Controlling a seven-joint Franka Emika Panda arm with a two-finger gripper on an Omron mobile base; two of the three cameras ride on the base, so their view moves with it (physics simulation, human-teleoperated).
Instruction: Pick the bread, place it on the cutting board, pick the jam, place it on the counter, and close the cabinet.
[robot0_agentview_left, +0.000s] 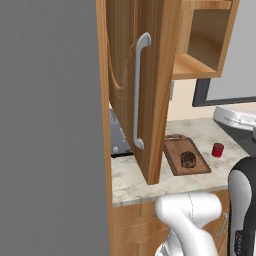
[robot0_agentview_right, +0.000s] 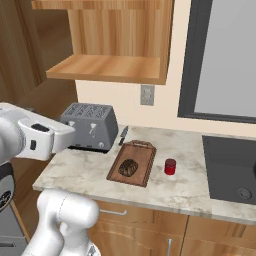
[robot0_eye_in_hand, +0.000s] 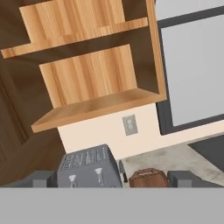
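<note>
right base view: the bread (robot0_agentview_right: 128, 168) already sits on the cutting board (robot0_agentview_right: 142, 152), the jam (robot0_agentview_right: 170, 166) on the tabletop (robot0_agentview_right: 190, 185) just beside it. the cabinet (robot0_agentview_left: 150, 107) door stands swung out, left of the tool (robot0_eye_in_hand: 113, 179), its long bar handle (robot0_agentview_left: 139, 90) upright. the tool is spread wide, holding nothing. no readable writing.

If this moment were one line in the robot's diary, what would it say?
bread: on cutting board | jam: on counter | cabinet: door open | gripper: open, empty
</note>
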